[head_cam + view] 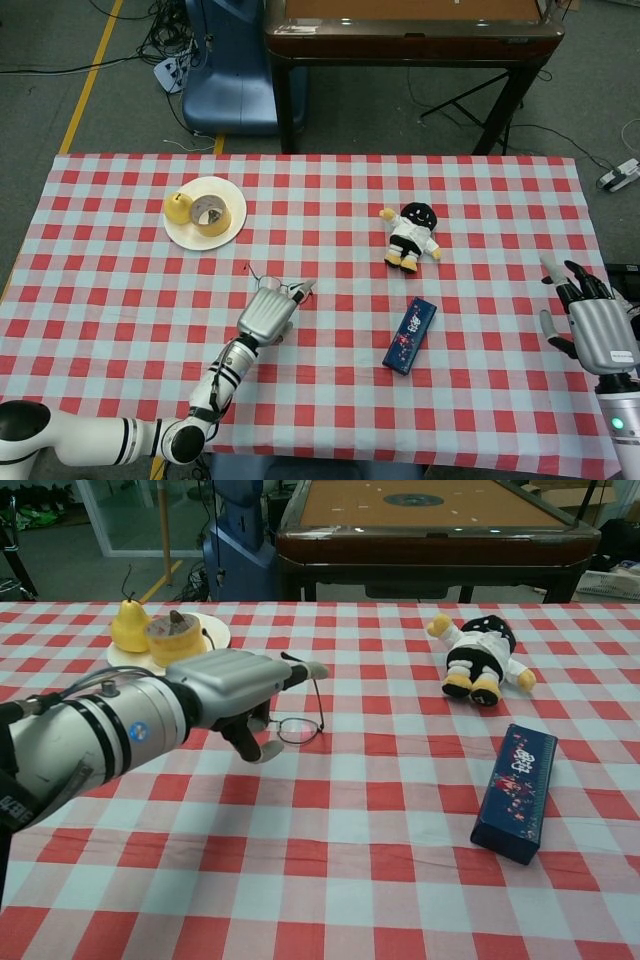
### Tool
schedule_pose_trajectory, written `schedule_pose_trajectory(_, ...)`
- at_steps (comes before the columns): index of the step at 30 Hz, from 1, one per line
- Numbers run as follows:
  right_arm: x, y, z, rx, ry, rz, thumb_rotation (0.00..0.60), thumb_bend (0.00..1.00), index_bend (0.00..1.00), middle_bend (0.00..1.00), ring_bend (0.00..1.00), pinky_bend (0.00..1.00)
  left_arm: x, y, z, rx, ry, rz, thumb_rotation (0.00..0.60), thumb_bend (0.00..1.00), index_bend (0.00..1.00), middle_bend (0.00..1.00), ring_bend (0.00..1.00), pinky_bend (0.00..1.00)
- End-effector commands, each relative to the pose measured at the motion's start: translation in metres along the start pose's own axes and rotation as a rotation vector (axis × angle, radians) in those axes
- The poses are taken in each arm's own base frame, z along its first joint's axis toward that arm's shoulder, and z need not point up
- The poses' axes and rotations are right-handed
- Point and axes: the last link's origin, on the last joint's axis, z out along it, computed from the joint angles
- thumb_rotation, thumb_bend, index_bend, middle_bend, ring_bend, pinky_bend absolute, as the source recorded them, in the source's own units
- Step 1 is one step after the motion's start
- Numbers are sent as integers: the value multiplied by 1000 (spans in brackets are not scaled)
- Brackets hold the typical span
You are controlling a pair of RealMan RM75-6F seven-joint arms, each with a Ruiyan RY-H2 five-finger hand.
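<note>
The left hand (235, 685) hovers over the glasses (296, 727) near the middle of the surface (330, 880), fingers loosely spread, nothing lifted yet. The right hand (590, 320) hovers spread at the right edge.

Surface: table (120, 300) under red-and-white checked cloth.
Just at left fingers (262, 750): glasses (297, 728).
Beyond, left: plate (232, 222).
Right: doll (410, 236), blue box (410, 335).
</note>
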Motion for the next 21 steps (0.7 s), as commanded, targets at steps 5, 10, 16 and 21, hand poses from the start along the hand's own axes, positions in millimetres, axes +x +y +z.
schedule_pose_trajectory(5, 1, 0, -2, -1, 2, -1, 600, 448, 0, 313, 98, 190, -10, -8, 3, 46, -47, 25, 600, 427, 0, 1000, 1000, 1000)
schedule_pose_trajectory(10, 2, 2, -3, -6, 4, 0, 600, 448, 0, 314, 98, 190, -16, -14, 4, 76, -82, 34, 600, 427, 0, 1000, 1000, 1000)
schedule_pose_trajectory(16, 1, 1, -3, -2, 2, 1, 600, 448, 0, 315, 98, 190, -21, -19, 3, 98, -115, 45, 600, 427, 0, 1000, 1000, 1000)
schedule_pose_trajectory(21, 1, 1, -3, -2, 3, 2, 600, 448, 0, 315, 98, 190, -25, -23, 7, 129, -148, 61, 600, 427, 0, 1000, 1000, 1000)
